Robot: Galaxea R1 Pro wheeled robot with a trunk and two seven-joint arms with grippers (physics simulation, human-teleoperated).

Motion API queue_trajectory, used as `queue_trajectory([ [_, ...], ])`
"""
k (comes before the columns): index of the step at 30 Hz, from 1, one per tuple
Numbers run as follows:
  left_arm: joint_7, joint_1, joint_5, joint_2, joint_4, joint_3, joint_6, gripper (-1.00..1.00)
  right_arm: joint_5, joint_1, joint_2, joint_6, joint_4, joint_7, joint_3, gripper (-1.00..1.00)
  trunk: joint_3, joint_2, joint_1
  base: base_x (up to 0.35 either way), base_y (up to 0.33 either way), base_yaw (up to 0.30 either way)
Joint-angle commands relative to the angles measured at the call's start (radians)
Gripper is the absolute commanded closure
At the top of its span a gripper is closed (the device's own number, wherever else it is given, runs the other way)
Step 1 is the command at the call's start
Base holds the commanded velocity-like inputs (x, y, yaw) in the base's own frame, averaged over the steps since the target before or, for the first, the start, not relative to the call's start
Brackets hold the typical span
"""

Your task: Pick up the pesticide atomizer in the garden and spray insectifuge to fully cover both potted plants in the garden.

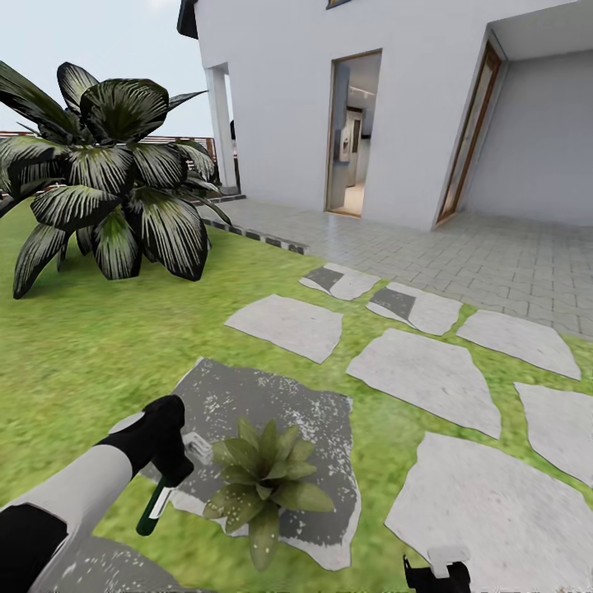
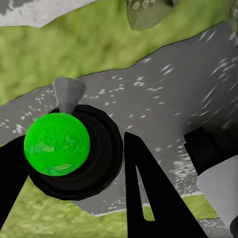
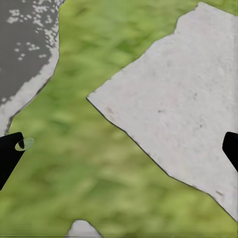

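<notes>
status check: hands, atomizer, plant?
Left hand shut on the pesticide atomizer, spray head toward the potted plant. Right hand open, empty, low over grass. Plant's leaves and its stepping stone white-speckled. Nothing blocking.

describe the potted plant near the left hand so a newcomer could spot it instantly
Start at the big dark broad-leaved bush on the lawn, then drop down to the dark, white-speckled stepping stone. The potted plant sits on it beside the left hand: a low rosette of pointed green leaves, far smaller and lighter than the bush.
</notes>
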State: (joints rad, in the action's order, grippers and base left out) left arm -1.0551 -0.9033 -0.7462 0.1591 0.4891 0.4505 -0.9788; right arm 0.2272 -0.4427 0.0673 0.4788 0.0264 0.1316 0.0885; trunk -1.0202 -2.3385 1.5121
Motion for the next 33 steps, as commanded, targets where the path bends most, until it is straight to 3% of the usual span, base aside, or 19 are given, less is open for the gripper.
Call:
queue_trajectory([
  [1, -0.010, 0.001, -0.008, 0.001, 0.002, 0.003, -0.005, 1.00, 0.011, -0.001, 0.000, 0.003, -0.001, 0.003, 0.008, -1.00, -0.001, 0.000, 0.000, -0.125, -0.109, 0.000],
  [10, 0.003, 0.013, -0.015, -0.001, -0.013, 0.011, -0.008, 1.00, 0.011, -0.001, -0.001, 0.003, -0.002, 0.003, 0.008, -1.00, -0.001, 0.000, 0.000, -0.218, -0.186, 0.049],
  [16, 0.055, 0.013, -0.014, -0.002, -0.014, 0.010, -0.013, 1.00, 0.011, -0.001, -0.001, 0.003, -0.002, 0.003, 0.008, -1.00, -0.001, 0.000, 0.000, -0.160, -0.197, 0.253],
  [26, 0.058, 0.012, -0.005, -0.030, 0.001, 0.004, -0.014, 1.00, 0.011, -0.001, -0.001, 0.003, -0.002, 0.003, 0.008, -1.00, -0.001, 0.000, 0.000, 0.178, -0.209, 0.093],
  [33, 0.054, 0.006, -0.004, -0.035, 0.003, 0.004, -0.015, 1.00, 0.011, -0.001, -0.001, 0.003, -0.001, 0.003, 0.008, -1.00, -0.001, 0.000, 0.000, -0.020, -0.111, 0.000],
])
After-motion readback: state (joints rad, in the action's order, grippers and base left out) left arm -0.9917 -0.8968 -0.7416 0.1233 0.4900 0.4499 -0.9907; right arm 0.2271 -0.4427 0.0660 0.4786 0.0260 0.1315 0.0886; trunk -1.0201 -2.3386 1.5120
